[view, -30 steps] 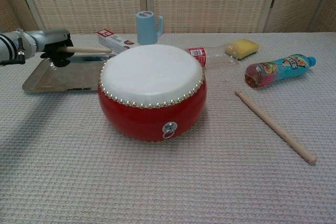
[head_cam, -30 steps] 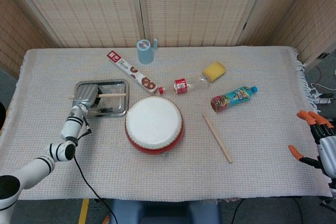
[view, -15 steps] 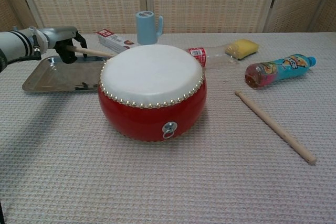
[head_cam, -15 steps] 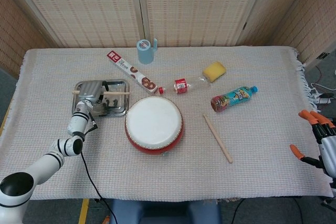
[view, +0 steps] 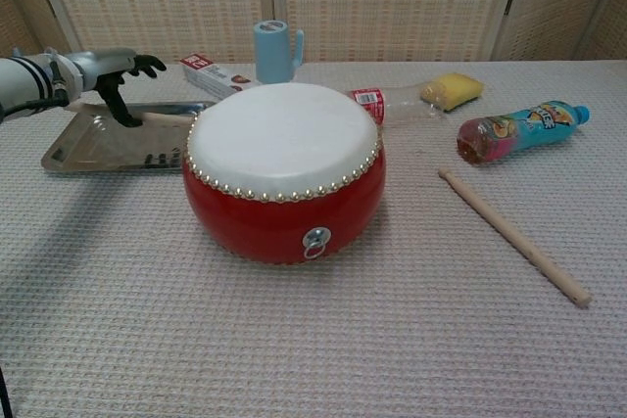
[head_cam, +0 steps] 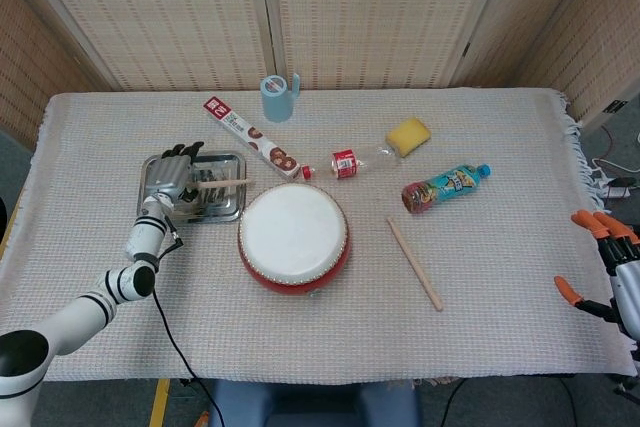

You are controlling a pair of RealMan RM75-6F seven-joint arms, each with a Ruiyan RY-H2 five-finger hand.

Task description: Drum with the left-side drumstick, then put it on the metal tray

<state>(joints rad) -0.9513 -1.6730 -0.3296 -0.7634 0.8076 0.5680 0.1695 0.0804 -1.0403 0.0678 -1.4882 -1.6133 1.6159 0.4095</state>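
Observation:
The left-side drumstick (head_cam: 224,183) slants over the metal tray (head_cam: 231,209), its tip toward the red drum (head_cam: 293,237). My left hand (head_cam: 176,173) hovers over the tray's left half with fingers spread, holding nothing. In the chest view the left hand (view: 110,69) is raised above the drumstick (view: 168,116), which is still tilted over the tray (view: 88,152) behind the drum (view: 284,168). My right hand (head_cam: 612,269) sits at the table's far right edge, fingers apart and empty.
A second drumstick (head_cam: 414,263) lies right of the drum. Behind the drum are a biscuit box (head_cam: 248,137), blue cup (head_cam: 277,97), small bottle (head_cam: 350,162), yellow sponge (head_cam: 408,134) and a colourful drink bottle (head_cam: 445,187).
My left hand has let go of the drumstick and opened its fingers. The stick is still tilted over the tray. The right hand has stayed put.

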